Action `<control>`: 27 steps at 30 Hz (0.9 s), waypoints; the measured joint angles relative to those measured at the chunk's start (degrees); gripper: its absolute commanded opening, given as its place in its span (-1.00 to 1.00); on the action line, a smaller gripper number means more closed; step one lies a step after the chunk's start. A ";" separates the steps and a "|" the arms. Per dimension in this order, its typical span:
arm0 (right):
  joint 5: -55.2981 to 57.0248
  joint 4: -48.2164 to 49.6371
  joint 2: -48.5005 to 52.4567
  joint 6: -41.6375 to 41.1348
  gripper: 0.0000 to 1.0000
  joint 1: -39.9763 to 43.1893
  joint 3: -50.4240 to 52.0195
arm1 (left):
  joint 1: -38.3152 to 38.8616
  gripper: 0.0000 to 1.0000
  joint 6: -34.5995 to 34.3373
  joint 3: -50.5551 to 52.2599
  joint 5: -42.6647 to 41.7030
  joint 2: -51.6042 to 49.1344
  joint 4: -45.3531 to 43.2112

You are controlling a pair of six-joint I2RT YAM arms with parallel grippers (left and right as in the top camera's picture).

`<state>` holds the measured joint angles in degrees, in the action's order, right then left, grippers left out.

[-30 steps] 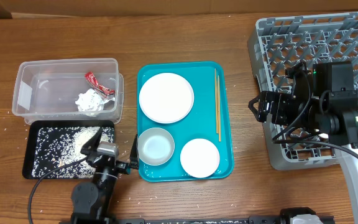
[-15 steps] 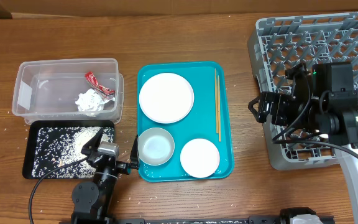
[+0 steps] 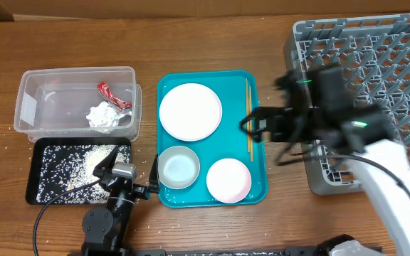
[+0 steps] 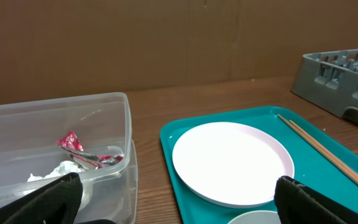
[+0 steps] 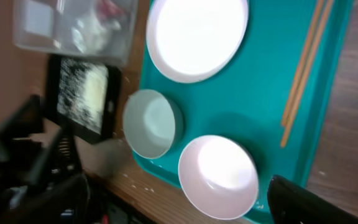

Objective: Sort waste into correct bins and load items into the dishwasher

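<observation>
The clear tub [image 3: 30,107] holds the red wrapper [image 3: 112,94] and the tissue wad [image 3: 103,116]. The black tray [image 3: 38,188] holds rice grains [image 3: 84,163]. The teal tray [image 3: 262,163] carries a large plate [image 3: 190,112], a bowl [image 3: 178,168], a small plate [image 3: 228,179] and chopsticks [image 3: 248,107]. The grey dish rack [image 3: 376,64] stands at the right. My right gripper [image 3: 251,128] is open and empty above the chopsticks [image 5: 303,74] at the tray's right side. My left gripper [image 3: 127,166] is open and empty between the black tray and the bowl. No cup is in view.
Loose rice grains lie on the wood around the black tray and in front of the teal tray [image 5: 260,106]. The left wrist view shows the tub [image 4: 114,143], the large plate [image 4: 232,162] and the rack's corner [image 4: 347,74]. The table's front edge is close to my left arm.
My right arm has swung left, from above the dish rack to above the teal tray's right side. My left arm has not moved.
</observation>
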<state>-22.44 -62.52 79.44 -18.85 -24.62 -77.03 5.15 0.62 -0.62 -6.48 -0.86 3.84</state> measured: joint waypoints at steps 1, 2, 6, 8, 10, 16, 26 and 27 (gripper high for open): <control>2.36 0.87 1.84 -1.49 0.59 -2.29 0.00 | 0.00 1.00 0.00 0.00 0.00 0.00 0.00; 4.76 2.10 3.98 -3.06 0.47 -4.72 0.00 | 0.00 1.00 0.00 0.00 0.00 0.00 0.00; 10.49 10.14 12.37 -7.04 0.40 -9.92 0.02 | 0.00 1.00 0.00 0.02 0.00 0.00 0.00; 12.15 15.41 15.61 -8.17 0.36 -10.14 0.07 | 0.00 1.00 0.00 0.00 0.00 0.00 0.00; 12.85 17.86 17.73 -9.42 0.32 -10.10 0.07 | 0.00 1.00 0.00 0.00 0.00 0.00 0.00; 14.27 20.39 25.14 -11.85 0.30 -9.86 0.13 | 0.00 1.00 0.00 0.02 0.00 0.00 0.00; 3.76 17.03 25.18 -6.84 0.25 -10.45 0.13 | 0.00 1.00 0.00 0.02 0.00 0.00 0.00; 3.26 16.68 25.18 -6.32 0.23 -11.13 0.13 | 0.00 1.00 0.00 0.02 0.00 0.00 0.00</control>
<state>-19.18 -45.84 104.62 -25.17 -35.75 -76.90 5.15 0.62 -0.60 -6.48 -0.86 3.84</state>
